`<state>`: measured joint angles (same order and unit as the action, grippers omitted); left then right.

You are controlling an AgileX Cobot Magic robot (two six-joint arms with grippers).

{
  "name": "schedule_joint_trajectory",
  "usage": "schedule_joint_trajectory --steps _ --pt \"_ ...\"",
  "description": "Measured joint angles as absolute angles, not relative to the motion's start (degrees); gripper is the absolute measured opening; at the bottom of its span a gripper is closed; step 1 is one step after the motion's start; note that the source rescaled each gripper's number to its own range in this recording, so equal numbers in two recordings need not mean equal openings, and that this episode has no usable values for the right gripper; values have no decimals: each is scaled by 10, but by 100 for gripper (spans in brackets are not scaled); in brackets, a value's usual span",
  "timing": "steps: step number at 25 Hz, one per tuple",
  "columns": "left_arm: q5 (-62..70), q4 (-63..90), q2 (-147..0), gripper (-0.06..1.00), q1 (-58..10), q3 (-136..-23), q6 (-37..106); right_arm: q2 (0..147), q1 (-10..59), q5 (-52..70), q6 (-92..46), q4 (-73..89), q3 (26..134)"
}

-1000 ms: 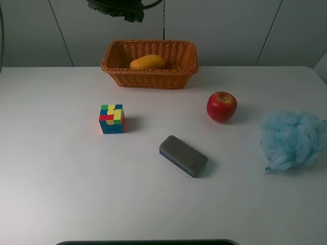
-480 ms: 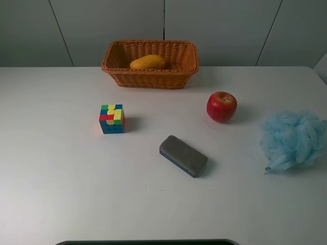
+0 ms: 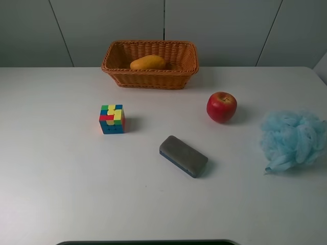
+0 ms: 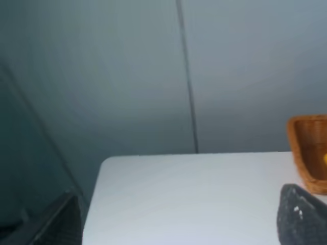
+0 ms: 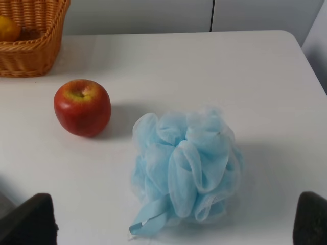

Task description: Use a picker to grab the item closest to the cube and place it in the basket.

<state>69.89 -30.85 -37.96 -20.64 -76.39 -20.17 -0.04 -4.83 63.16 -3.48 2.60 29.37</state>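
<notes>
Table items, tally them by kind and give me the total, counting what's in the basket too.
Fruit: 2, apple and mango
Puzzle cube: 1
Board eraser: 1
Blue bath pouf: 1
Wicker basket: 1
Total: 6

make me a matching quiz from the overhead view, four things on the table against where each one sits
Things:
1. multicoloured puzzle cube
2. red apple
3. light blue mesh bath pouf
4. grey eraser block with a blue base

Places:
A. far right edge of the view
B. front of centre, lying at an angle
C. left of centre
D. right of centre, front right of the woven wicker basket

Pairs: 1-C, 2-D, 3-A, 4-B
</notes>
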Motion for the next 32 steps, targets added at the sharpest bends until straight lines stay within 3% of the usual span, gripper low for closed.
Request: schedule_joint_trajectory --steps 6,10,16,24,32 --pt "703 -245 -214 99 -78 -638 -181 0 -48 632 -35 26 294" --pt "704 -187 -125 99 -38 -564 -178 0 -48 632 -35 26 294" --pt "694 -146 -5 99 -30 -436 -178 0 -48 632 -35 26 294" --pt "653 -94 -1 99 -30 -309 -177 0 -48 632 -35 26 294" --pt "637 -81 0 99 -30 -297 -166 0 -48 632 -35 26 294"
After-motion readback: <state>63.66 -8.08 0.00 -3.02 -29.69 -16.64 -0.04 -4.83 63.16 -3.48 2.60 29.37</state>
